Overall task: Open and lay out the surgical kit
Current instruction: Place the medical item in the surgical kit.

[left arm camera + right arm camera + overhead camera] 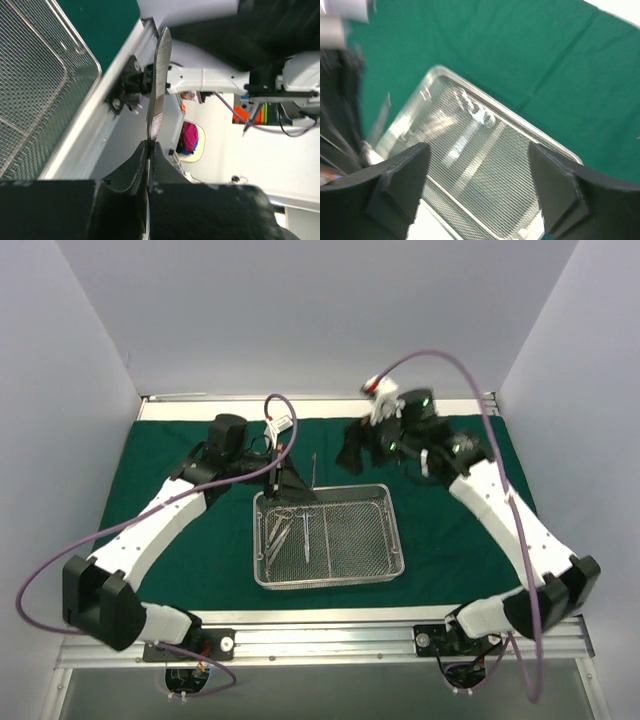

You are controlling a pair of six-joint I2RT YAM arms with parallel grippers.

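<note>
**Tweezers held over mesh tray as second arm waits open**

Dark green cloth [450, 530] lies spread flat across the table, matte and soft, with a crease or two showing in the right wrist view. Both white, black-jointed arms bend outward at the elbow and reach back in over it, with purple cables looping from each.

The left arm sweeps up from its base and turns its wrist toward the tray's far left corner. The left gripper [293, 483] has its dark fingers [134, 170] pressed together on the tweezers [157, 85], a slim, flat steel strip with a ribbed patch partway along. The tweezers jut straight out of the pinch, clear of the tray.

The right arm folds more sharply and carries its wrist beyond the tray's far right corner. The right gripper [350, 455] hangs there with its two broad black fingers [402, 175] spread wide and nothing between them.

The silver wire-mesh tray [385, 540], rectangular with rounded corners and a bright rim, sits on the cloth in the middle of the table. Several thin steel instruments [288, 532] lie lengthwise in its left half. Their ring handles are blurred in the right wrist view.
</note>
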